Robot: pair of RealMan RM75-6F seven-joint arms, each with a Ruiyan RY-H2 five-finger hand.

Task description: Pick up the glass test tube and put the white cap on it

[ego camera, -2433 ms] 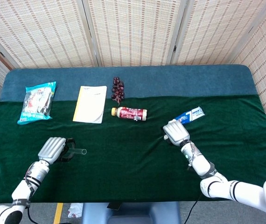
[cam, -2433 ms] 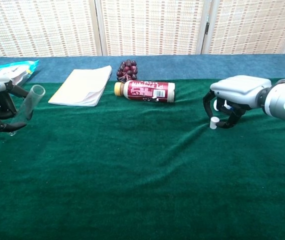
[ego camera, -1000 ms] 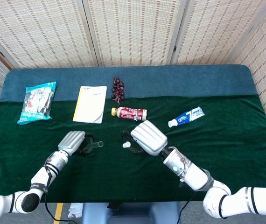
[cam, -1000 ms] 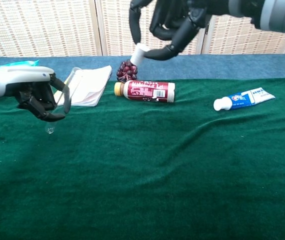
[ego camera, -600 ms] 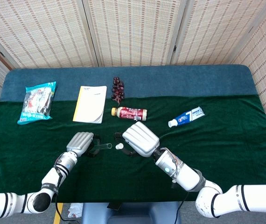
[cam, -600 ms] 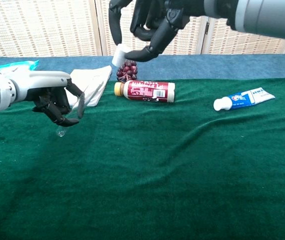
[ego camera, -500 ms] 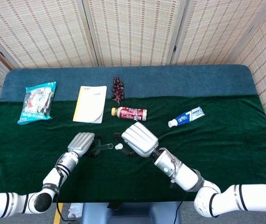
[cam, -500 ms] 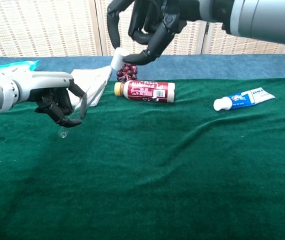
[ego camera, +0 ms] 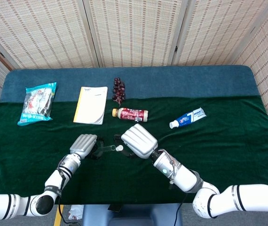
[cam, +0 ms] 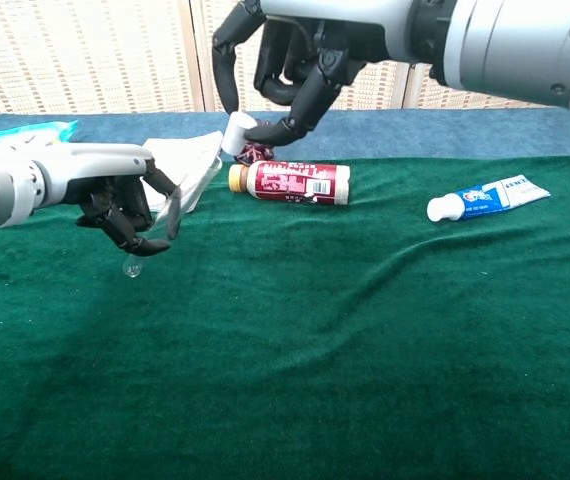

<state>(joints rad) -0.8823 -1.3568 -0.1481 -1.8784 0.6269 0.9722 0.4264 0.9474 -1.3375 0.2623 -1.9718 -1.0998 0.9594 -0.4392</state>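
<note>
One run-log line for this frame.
left hand holds glass test tube | right hand pinches white cap at tube mouth | not seated

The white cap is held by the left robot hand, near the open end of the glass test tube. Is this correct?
Not quite. The right robot hand holds the white cap, and the left robot hand holds the glass test tube, as the chest view shows. The cap is indeed near the tube's open end.

The toothpaste tube (cam: 489,196) shows a large "7"; the bottle (cam: 290,182) label is unreadable.
</note>
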